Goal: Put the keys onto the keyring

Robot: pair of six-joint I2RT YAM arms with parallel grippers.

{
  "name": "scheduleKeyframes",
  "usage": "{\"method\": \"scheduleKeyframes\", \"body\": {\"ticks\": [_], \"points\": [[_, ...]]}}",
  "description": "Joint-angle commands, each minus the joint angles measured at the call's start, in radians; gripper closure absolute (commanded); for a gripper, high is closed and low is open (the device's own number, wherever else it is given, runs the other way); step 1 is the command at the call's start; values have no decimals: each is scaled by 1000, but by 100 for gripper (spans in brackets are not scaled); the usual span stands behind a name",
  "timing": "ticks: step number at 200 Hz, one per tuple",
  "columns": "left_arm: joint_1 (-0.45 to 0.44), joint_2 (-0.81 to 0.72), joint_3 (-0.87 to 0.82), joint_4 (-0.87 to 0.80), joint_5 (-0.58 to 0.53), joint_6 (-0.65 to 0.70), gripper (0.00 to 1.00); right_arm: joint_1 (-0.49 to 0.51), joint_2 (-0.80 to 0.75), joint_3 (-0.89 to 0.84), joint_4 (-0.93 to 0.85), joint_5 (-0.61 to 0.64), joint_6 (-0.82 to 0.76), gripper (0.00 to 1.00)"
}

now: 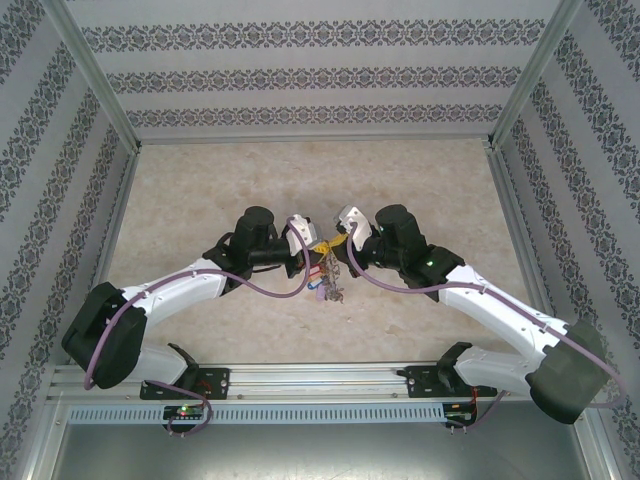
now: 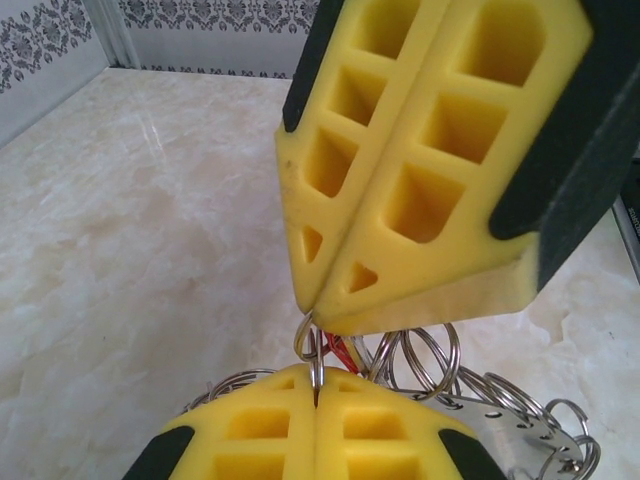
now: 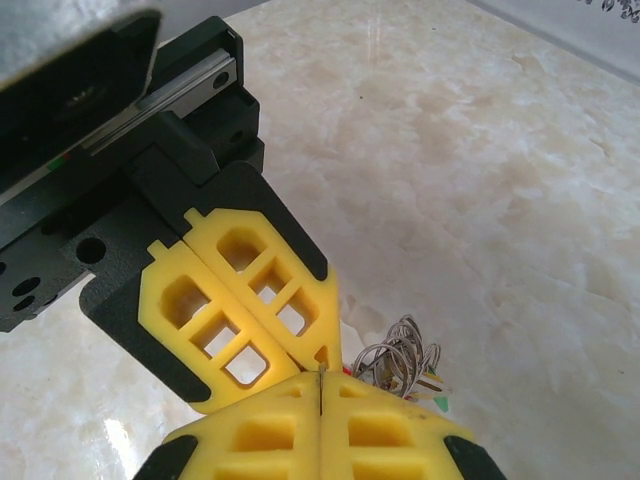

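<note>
My two grippers almost meet tip to tip above the table's middle. My left gripper (image 2: 316,398) is shut on a small split ring (image 2: 317,365) seen edge-on. The right gripper's yellow fingers (image 2: 400,200) come down from above, shut on a small ring (image 2: 302,338) that crosses the first. A sliver of red tag (image 2: 346,353) shows just behind them. The keyring (image 2: 512,420), a grey metal band fringed with small rings, hangs under both grippers. In the top view the keyring (image 1: 329,280) dangles with coloured tags. My right gripper (image 3: 320,378) almost touches the left fingers (image 3: 240,300). I cannot pick out single keys.
The marble-patterned table (image 1: 200,200) lies open around the arms. Patterned walls and a metal frame (image 1: 95,75) enclose it on three sides. The arm bases sit on a rail (image 1: 320,378) at the near edge.
</note>
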Motion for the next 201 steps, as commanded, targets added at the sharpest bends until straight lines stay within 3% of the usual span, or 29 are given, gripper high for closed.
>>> {"method": "scheduleKeyframes", "body": {"ticks": [1, 138, 201], "points": [[-8, 2, 21, -8, -14, 11, 100, -5, -43, 27, -3, 21, -19, 100], [-10, 23, -93, 223, -36, -76, 100, -57, 2, 17, -22, 44, 49, 100], [-11, 27, -93, 214, -43, -75, 100, -50, 6, 30, 14, 10, 46, 100]]}}
